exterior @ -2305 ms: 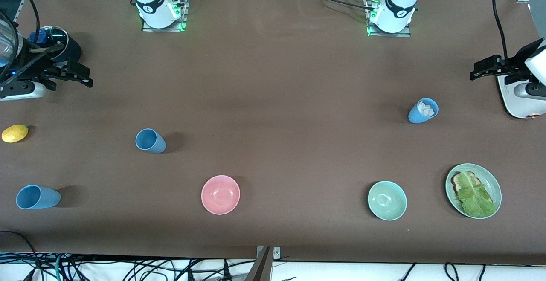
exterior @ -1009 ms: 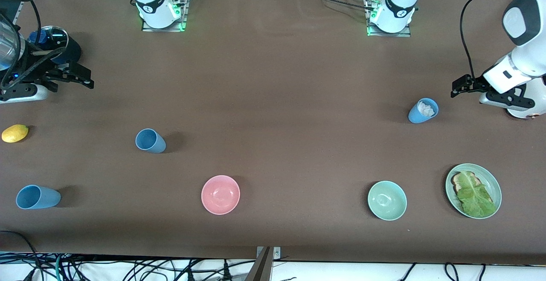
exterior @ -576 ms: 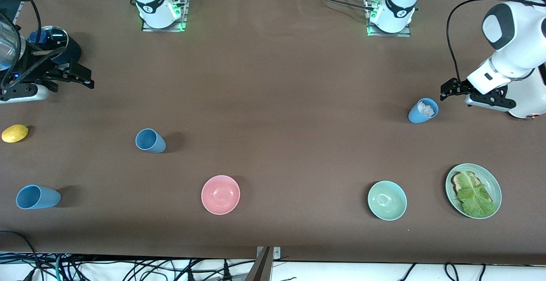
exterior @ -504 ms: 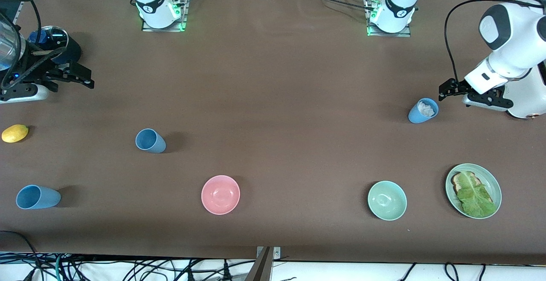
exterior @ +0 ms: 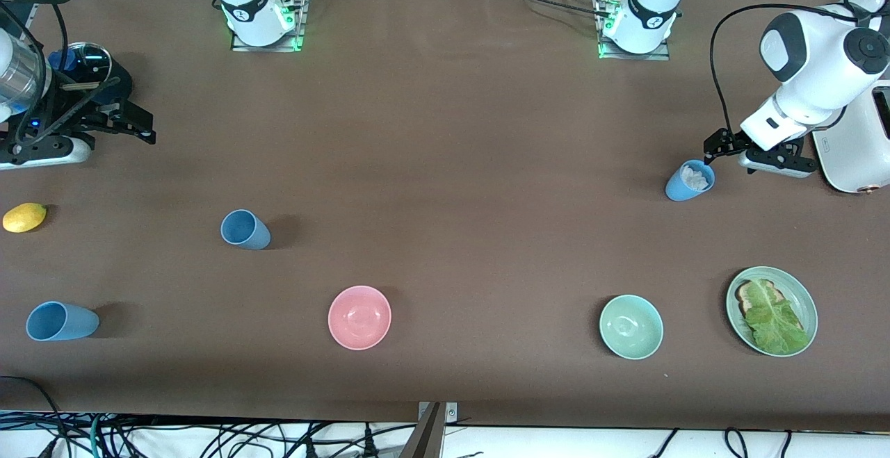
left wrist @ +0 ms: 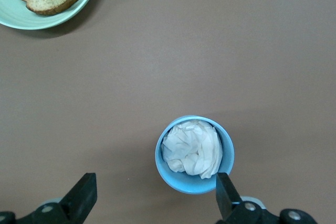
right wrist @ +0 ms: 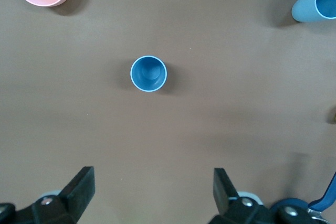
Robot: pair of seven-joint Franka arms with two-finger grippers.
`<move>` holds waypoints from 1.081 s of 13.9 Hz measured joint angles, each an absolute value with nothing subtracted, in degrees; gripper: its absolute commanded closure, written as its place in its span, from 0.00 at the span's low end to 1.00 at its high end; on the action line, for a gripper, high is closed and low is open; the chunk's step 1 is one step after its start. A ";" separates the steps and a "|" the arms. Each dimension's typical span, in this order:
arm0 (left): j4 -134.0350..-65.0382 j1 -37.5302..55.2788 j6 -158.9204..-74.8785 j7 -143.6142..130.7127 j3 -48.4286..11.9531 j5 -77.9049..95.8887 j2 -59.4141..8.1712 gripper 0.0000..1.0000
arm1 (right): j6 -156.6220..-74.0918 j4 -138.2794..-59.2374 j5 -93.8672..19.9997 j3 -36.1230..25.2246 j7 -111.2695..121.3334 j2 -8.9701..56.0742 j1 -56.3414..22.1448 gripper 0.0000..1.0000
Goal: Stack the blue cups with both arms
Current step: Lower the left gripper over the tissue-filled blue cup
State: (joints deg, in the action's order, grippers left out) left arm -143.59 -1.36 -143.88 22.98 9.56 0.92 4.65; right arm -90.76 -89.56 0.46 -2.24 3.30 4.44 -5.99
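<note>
Your left gripper hangs with its fingers spread wide, well above the table at about 1 o'clock of the paper-stuffed blue cup; in the left wrist view one fingertip overlaps that cup's rim, and you cannot tell whether it touches. The cup stands upright near the left arm's end, with crumpled white paper inside.

Your right gripper hovers spread open at the right arm's end, holding nothing. The empty upright blue cup stands at roughly 4 o'clock of it, well apart. The third blue cup stands nearest the front camera, at about 7 o'clock of the empty upright one. All three stand unstacked.

Pink bowl and mint-green bowl sit between.
</note>
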 measured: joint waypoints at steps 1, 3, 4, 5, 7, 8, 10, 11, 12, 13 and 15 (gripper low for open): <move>-144.01 -1.41 -144.70 22.98 9.56 0.92 4.45 0.00 | -90.72 -89.56 0.46 -2.24 3.30 4.44 -5.99 0.00; -144.46 -1.56 -146.57 22.98 9.64 0.92 3.41 0.00 | -90.70 -89.56 0.46 -2.24 3.30 4.44 -5.99 0.00; -144.51 -1.61 -147.42 22.98 9.65 0.92 2.66 0.00 | -90.70 -89.56 0.46 -2.24 3.30 4.44 -6.00 0.00; -144.53 -1.64 -148.39 22.98 9.66 0.92 1.89 0.00 | -90.69 -89.56 0.46 -2.24 3.30 4.45 -6.04 0.00; -144.60 -1.65 -150.72 22.98 9.67 0.92 0.06 0.00 | -90.66 -89.56 0.46 -2.23 3.30 4.59 -6.23 0.00; -144.61 -1.65 -152.02 22.98 9.67 0.92 -0.93 0.00 | -90.66 -89.56 0.46 -2.23 3.30 4.66 -6.31 0.00; -144.61 -1.64 -153.59 22.98 9.66 0.92 -2.37 0.00 | -90.66 -89.54 0.46 -2.24 3.30 4.67 -6.34 0.00; -144.61 -1.64 -153.92 22.98 9.66 0.92 -2.74 0.00 | -90.66 -89.50 0.46 -2.24 3.31 4.66 -6.35 0.00; -144.61 -1.62 -154.14 22.98 9.66 0.92 -2.96 0.00 | -90.66 -89.49 0.46 -2.24 3.32 4.65 -6.35 0.00; -144.64 -1.59 -154.56 22.98 9.65 0.92 -3.11 0.00 | -90.66 -89.48 0.46 -2.24 3.33 4.64 -6.35 0.00; -145.10 -1.49 -156.64 22.98 9.64 0.92 -3.86 0.00 | -90.66 -89.48 0.46 -2.24 3.33 4.64 -6.35 0.00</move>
State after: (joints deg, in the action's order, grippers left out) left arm -145.10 -1.49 -156.64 22.98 9.64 0.92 -3.86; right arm -90.66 -89.48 0.46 -2.24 3.33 4.64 -6.35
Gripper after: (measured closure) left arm 0.000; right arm 0.000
